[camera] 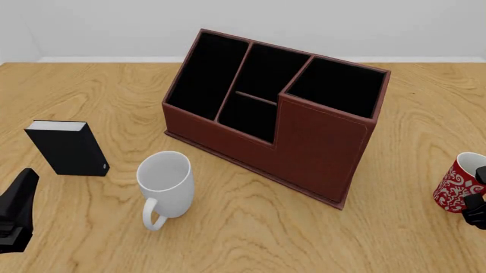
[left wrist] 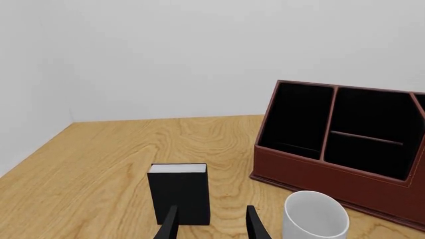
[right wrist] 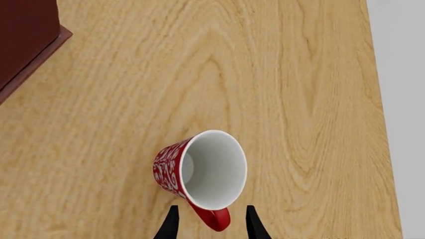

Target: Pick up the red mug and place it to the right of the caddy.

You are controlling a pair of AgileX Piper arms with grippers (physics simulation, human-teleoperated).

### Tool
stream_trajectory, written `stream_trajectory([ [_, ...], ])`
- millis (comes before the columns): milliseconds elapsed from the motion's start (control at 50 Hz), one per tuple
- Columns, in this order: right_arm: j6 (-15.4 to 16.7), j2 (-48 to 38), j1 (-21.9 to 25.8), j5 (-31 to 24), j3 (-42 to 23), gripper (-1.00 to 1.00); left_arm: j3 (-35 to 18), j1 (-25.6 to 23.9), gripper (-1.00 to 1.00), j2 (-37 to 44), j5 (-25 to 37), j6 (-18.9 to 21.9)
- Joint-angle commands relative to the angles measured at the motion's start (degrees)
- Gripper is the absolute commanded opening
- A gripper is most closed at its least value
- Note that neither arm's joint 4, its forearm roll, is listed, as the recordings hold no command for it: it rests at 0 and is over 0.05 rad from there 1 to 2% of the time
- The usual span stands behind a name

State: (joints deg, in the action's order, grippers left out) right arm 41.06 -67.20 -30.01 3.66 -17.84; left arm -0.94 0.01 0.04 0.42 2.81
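Red mug point(camera: 458, 183) upright on the table point(camera: 243, 239), at far right edge of front view, well apart from caddy point(camera: 277, 114) and on its right side. White inside visible from above, swirl pattern on the outside. In right wrist view, red mug point(right wrist: 199, 170) just ahead of right gripper point(right wrist: 210, 221); mug's handle point(right wrist: 214, 217) sits between the two fingertips point(right wrist: 171, 223), jaws spread wider than the handle. Can't tell if pads touch the handle; reads as released, not clamped. Corner of caddy point(right wrist: 27, 40) visible in that view, apart from mug.

Left gripper point(left wrist: 210, 223) spread apart, holding nothing, low over table near the left edge in front view point(camera: 17, 213). Just ahead of it: black box point(left wrist: 179, 193) standing upright. White mug point(left wrist: 316, 215) beside it, upright, close to caddy's front point(left wrist: 339, 144). In front view, white mug point(camera: 165, 185) between black box point(camera: 67, 148) and caddy, handle toward camera. Caddy's four compartments black-lined, nothing seen inside.
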Motion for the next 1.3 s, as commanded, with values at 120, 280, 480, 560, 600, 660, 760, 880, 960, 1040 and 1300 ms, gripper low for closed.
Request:
stream_trajectory([
  [120,0.87,-3.21,-1.19,1.81,-0.45,1.00,0.01,-0.05,1.00,0.00,-0.01,0.04],
  [280,0.86,-2.42,-0.75,1.26,0.51,1.00,0.10,0.00,1.00,0.00,-0.09,-0.04],
  [480,0.68,1.03,-0.31,-1.73,0.92,-1.00,-0.16,-0.11,1.00,-0.01,0.00,0.09],
  [560,0.82,-0.38,-0.64,-0.33,0.90,-1.00,0.00,-0.10,1.00,-0.02,-0.20,0.15],
  [600,0.55,0.18,-0.20,-0.64,1.09,-1.00,-0.39,-0.14,1.00,-0.01,0.19,0.26],
  [660,0.36,0.83,0.35,-0.69,1.60,-1.00,-0.21,-0.11,1.00,-0.01,0.01,0.23],
  [760,-0.14,4.22,1.56,-2.78,1.90,-1.00,-0.22,-0.20,1.00,-0.01,0.09,0.17],
  [880,-0.03,8.75,3.16,-5.52,2.78,-1.00,-0.20,-0.18,1.00,-0.01,0.01,-0.04],
  [960,-0.03,11.50,4.23,-7.93,2.59,-1.00,-0.19,-0.16,1.00,-0.02,-0.10,-0.29],
  [1040,0.09,14.26,5.57,-10.23,2.72,-1.00,-0.44,-0.08,1.00,0.08,-0.05,-0.48],
  [1300,0.07,23.95,10.71,-19.70,1.17,-1.00,-0.46,-0.01,1.00,-0.03,-0.31,-1.06],
])
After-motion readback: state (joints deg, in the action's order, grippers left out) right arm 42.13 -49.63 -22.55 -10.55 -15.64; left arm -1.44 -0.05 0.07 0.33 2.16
